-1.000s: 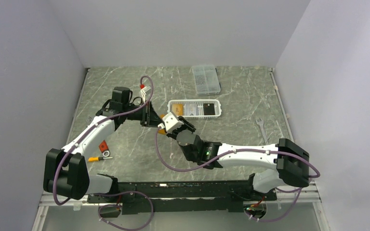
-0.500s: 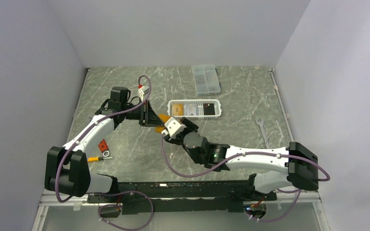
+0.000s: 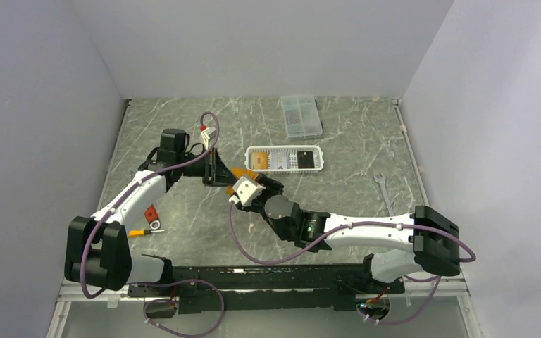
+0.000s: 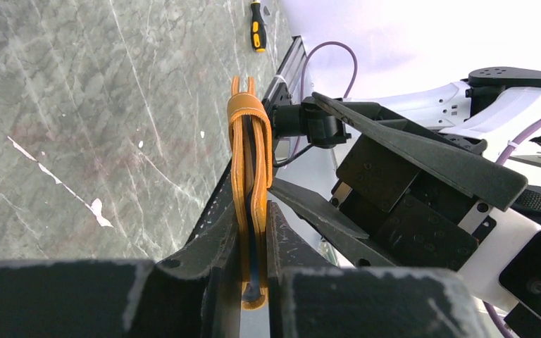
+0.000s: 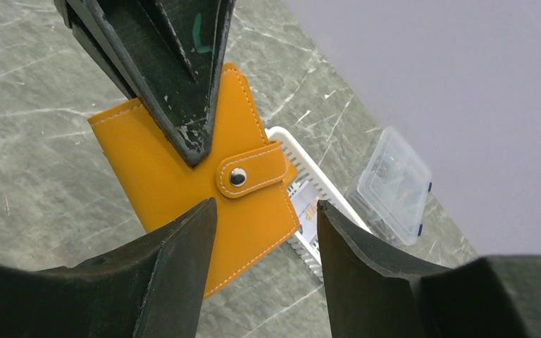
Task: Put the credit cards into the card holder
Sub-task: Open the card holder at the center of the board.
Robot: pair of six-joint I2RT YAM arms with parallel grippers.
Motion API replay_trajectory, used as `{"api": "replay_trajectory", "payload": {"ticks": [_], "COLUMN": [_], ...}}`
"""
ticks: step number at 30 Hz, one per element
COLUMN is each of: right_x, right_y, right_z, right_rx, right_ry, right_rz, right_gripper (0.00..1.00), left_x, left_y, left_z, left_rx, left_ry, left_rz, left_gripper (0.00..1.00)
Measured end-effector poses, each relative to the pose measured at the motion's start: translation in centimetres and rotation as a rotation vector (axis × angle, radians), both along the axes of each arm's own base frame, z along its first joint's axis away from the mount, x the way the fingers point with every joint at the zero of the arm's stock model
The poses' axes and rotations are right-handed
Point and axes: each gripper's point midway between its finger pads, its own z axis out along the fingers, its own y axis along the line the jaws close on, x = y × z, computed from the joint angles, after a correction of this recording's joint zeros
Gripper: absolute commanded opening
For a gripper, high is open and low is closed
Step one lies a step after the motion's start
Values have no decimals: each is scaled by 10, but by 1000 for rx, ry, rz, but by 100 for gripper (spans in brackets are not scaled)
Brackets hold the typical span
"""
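The card holder (image 5: 176, 176) is an orange wallet with its snap tab fastened. It hangs on edge above the table, and my left gripper (image 4: 252, 218) is shut on its left edge. From above, the wallet (image 3: 238, 173) shows between the two grippers. My right gripper (image 5: 264, 211) stands open just in front of the wallet's free corner, nothing between its fingers. The credit cards lie in the white basket (image 3: 284, 150): an orange-gold one (image 3: 258, 161), a pale one (image 3: 280, 161) and a black one (image 3: 308, 160).
A clear compartment box (image 3: 301, 116) sits at the back of the table. A wrench (image 3: 382, 184) lies to the right. A yellow-handled screwdriver (image 3: 137, 232) and a small red item (image 3: 151, 213) lie near the left arm.
My right gripper has opened wider and shifted slightly left and nearer, staying beside the wallet. The left gripper still holds the wallet in about the same place.
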Motion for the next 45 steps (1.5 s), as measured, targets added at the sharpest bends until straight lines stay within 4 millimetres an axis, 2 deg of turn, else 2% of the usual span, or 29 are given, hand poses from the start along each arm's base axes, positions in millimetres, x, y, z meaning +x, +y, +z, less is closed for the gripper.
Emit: {"api": "replay_trajectory", "payload": {"ticks": [5,8,11,14,18,21,32,41,42,43,44,45], "right_x": [-1,1,3,4,5,8,16,21,21,20,20,20], "right_y": [7,10,11,12,14,14,12,20,22,23,24,22], "right_z": [4,4,4,3,0,0,1,17,19,20,20,21], "right_rx": [0,-8,-13,-20,-23,-5,20,71,79,85,92,98], "right_ry": [-36,-54,-67,-77,-75,-58,-40,-39,-30,-22,-9,6], "right_rz": [16,15,12,4,-3,-9,-23,-10,-3,6,14,21], "right_gripper": [55,49,39,24,15,0,0,0,3,15,35,48], "left_x": [0,1,2,2,4,5,8,-3,-6,-8,-10,-12], "left_y": [0,0,0,0,0,-1,0,-1,-1,-1,-1,-1], "left_z": [0,1,1,3,4,5,8,6,5,5,5,5], "left_rx": [-2,-2,-3,-7,-10,-11,-12,-36,-39,-42,-47,-48], "left_ry": [4,-1,-9,-11,-21,-26,-44,-12,-7,-4,-5,-9], "left_rz": [0,2,5,4,7,12,27,-14,-22,-30,-43,-53], "left_gripper": [0,0,0,0,0,0,0,0,0,0,0,0]}}
